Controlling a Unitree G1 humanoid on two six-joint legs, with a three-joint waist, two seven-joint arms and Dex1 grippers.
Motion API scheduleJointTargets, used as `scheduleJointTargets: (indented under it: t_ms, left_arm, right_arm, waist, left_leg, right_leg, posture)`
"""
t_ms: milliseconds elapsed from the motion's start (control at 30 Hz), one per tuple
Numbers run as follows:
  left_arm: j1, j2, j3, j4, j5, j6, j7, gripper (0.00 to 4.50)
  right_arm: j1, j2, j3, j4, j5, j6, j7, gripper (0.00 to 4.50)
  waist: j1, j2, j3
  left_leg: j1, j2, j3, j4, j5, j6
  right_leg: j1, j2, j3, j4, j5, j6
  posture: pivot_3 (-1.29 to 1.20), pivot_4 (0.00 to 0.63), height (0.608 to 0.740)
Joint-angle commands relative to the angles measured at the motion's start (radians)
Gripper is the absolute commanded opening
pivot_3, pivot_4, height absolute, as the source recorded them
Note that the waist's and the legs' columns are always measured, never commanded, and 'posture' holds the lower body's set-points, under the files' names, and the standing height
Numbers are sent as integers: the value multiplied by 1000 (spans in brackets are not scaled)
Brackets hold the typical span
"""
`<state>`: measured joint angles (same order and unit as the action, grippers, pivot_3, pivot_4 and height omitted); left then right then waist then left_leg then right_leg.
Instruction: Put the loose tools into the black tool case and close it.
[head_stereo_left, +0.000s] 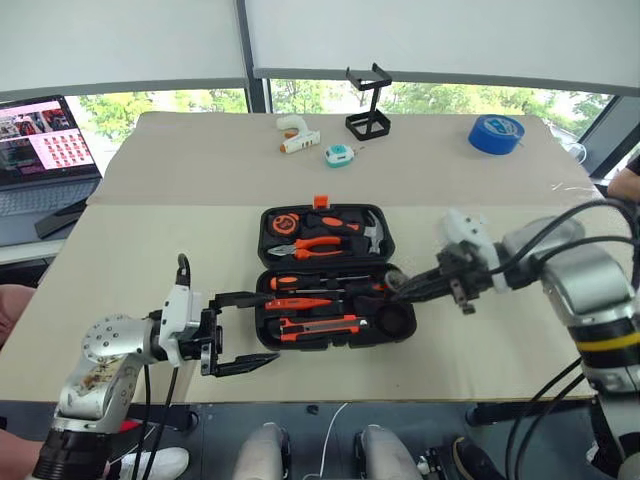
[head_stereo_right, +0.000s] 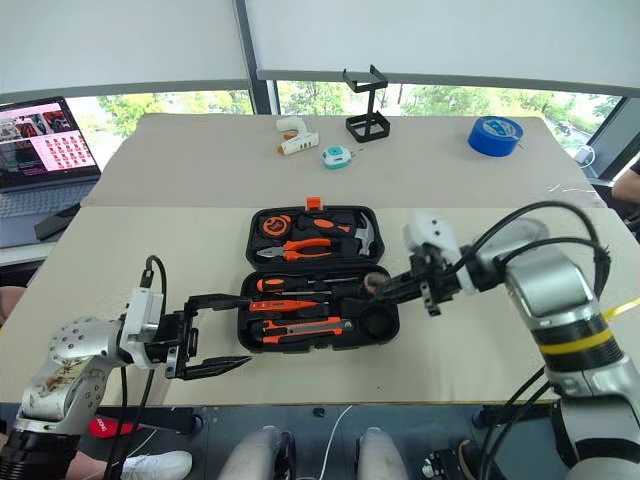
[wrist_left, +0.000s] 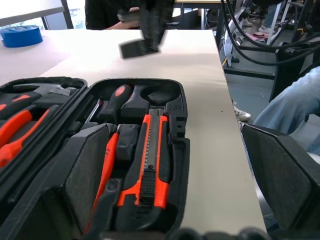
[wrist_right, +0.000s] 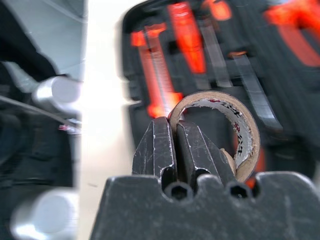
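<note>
Your two head views look forward and down over the beige table (head_stereo_left: 150, 250), both sharing the open black plastic hinged tool case (head_stereo_left: 330, 275). Your left wrist view sits low beside that case, looking across it, while your right wrist view hangs close above it.

Black tool case (head_stereo_left: 330, 280) lies open; utility knife (head_stereo_left: 318, 328) slotted inside.

Your beige table (head_stereo_left: 180, 240) carries the open black tool case (head_stereo_left: 335, 275), white glue gun (head_stereo_left: 295, 133), wire-frame stand (head_stereo_left: 368, 105) and blue tape roll (head_stereo_left: 496, 133).
</note>
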<state>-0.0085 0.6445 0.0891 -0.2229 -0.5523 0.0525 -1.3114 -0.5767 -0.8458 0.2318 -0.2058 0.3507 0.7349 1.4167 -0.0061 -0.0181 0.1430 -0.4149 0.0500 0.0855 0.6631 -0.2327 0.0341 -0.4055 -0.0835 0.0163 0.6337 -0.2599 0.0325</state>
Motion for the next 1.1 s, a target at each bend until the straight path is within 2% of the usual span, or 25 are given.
scheduleJointTargets:
  t_ms: [33, 200, 533, 700, 733, 800, 900, 1000, 1033, 1100]
  left_arm:
    - [32, 1, 17, -55, -13, -10, 25, 4500]
    - [67, 1, 17, -99, -11, 5, 74, 4500]
    - [110, 16, 18, -134, -9, 23, 121, 4500]
    - [96, 28, 43, -126, -21, 60, 167, 4500]
    - [95, 31, 51, -127, -21, 72, 182, 4500]
    - [100, 56, 69, -127, -10, 146, 238, 4500]
    - [73, 60, 114, -112, -79, 244, 291, 4500]
    - [-4, 49, 132, -42, -42, 315, 407, 3802]
    - [-40, 42, 128, -5, -13, 330, 452, 3288]
    - [-106, 27, 111, 59, 29, 354, 520, 2714]
  right_arm:
    - [53, -15, 39, -43, -56, -34, -63, 12]
    - [90, -25, 64, 6, -125, -135, -105, 12]
    - [44, -57, 119, 29, -171, -98, -93, 12]
    - [10, -35, 98, 24, -115, -107, -51, 1714]
    - [6, -36, 80, 24, -76, -103, -17, 2142]
    - [-1, -40, 21, 45, 4, -126, 51, 2706]
    - [-22, -51, -55, 132, 58, -160, 94, 2706]
    - [-49, -32, -121, 268, 56, -220, 64, 2745]
    - [-57, -20, -126, 322, 27, -273, 40, 2745]
    - [-74, 18, -128, 429, -46, -406, -42, 2257]
  waist:
    - [2, 0, 0]
    - [3, -1, 0]
    - [15, -1, 0]
    - [16, -1, 0]
    - [16, -1, 0]
    - [15, -1, 0]
    - [15, -1, 0]
    - [19, -2, 0]
    - [20, -2, 0]
    - [18, -3, 0]
  left_leg:
    - [0, 0, 0, 0, 0, 0]
    - [0, -1, 0, 1, 0, 0]
    - [0, -1, 0, 3, 0, 0]
    - [0, 0, 0, 4, 0, 0]
    - [0, 0, 0, 4, 0, 0]
    - [0, 0, -1, 4, 0, 0]
    - [0, 1, -1, 4, 0, 0]
    - [0, 0, -1, 5, 0, 0]
    - [0, 0, -1, 6, 0, 0]
    - [1, 0, -1, 6, 0, 0]
  right_leg:
    - [0, 0, 0, 0, 0, 0]
    - [1, 1, 0, 0, 0, 0]
    - [1, 3, 0, 0, 0, 0]
    - [1, 3, 0, 0, 0, 0]
    - [1, 3, 0, 0, 0, 0]
    - [1, 4, 0, 0, 0, 0]
    - [1, 5, 0, 1, 0, 0]
    - [1, 4, 0, 2, 0, 0]
    - [2, 4, 0, 3, 0, 0]
    - [2, 5, 0, 4, 0, 0]
  posture:
    - [0, 150, 740]
    - [0, 150, 740]
    - [0, 150, 740]
    - [0, 150, 740]
    - [0, 150, 740]
    - [0, 150, 740]
    - [0, 150, 740]
    - [0, 150, 740]
    - [0, 150, 740]
    - [0, 150, 740]
